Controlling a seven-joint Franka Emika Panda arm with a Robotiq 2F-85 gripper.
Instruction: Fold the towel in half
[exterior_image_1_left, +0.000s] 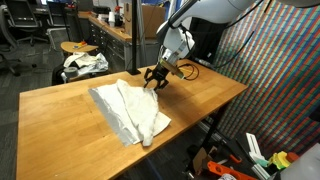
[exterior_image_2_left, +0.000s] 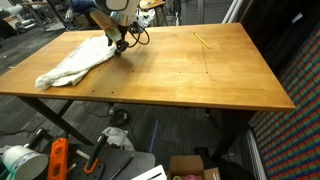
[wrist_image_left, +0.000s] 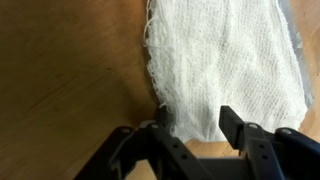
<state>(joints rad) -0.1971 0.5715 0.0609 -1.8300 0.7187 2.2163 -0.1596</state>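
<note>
The towel (exterior_image_1_left: 130, 110) is an off-white, wrinkly cloth lying loosely bunched on the wooden table (exterior_image_1_left: 50, 115). In an exterior view it lies near a far corner of the table (exterior_image_2_left: 75, 62). My gripper (exterior_image_1_left: 155, 82) is down at the towel's end nearest the arm, also visible from the other side (exterior_image_2_left: 118, 44). In the wrist view the towel (wrist_image_left: 230, 60) shows a frayed edge. My gripper (wrist_image_left: 195, 120) straddles that edge, one black finger on either side. The jaws stand apart with cloth between them.
A crumpled white bundle (exterior_image_1_left: 85, 63) rests on a dark chair beyond the table. A thin yellow stick (exterior_image_2_left: 203, 40) lies on the bare table top (exterior_image_2_left: 200, 75). Tools and boxes (exterior_image_2_left: 58, 160) clutter a dark surface beside the table. A colourful woven screen (exterior_image_1_left: 275, 70) stands beside the table.
</note>
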